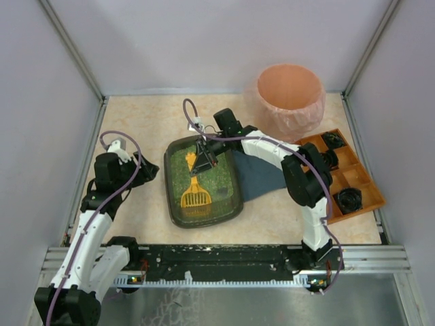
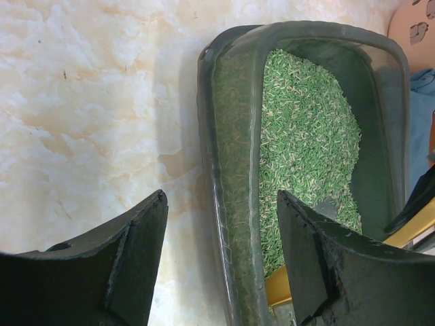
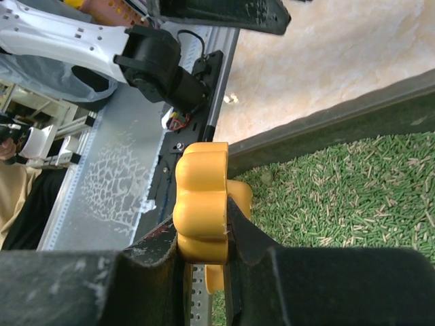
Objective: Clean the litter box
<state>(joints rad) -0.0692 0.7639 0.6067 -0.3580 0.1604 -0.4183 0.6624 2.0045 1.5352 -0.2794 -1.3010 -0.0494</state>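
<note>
Litter box (image 1: 168, 183): sat in the middle of the table (image 1: 136, 115), long side running away from the arms, its right edge over a blue cloth (image 1: 265, 180).
Litter (image 2: 306, 122): green grains covered the floor of the box.
Scoop (image 1: 195, 195): yellow and slotted; it was held up over the box with its blade toward the near end and its handle pointing to the far end.
Right gripper (image 1: 202, 159): reached over the far half of the box with its jaws clamped tight on the scoop's lobed yellow handle, one finger on each side of it.
Left gripper (image 2: 221, 204): was just beside the box's left rim with its jaws partly apart and nothing gripped. In the left wrist view the box's wall showed in the gap between the fingers, but whether either finger touched it could not be told.
Bin (image 1: 290, 98): round and pink-lined, stood at the far right of the table, apart from the box.
Orange tray (image 1: 360, 197): had several compartments and lay at the right edge, beyond the cloth.
</note>
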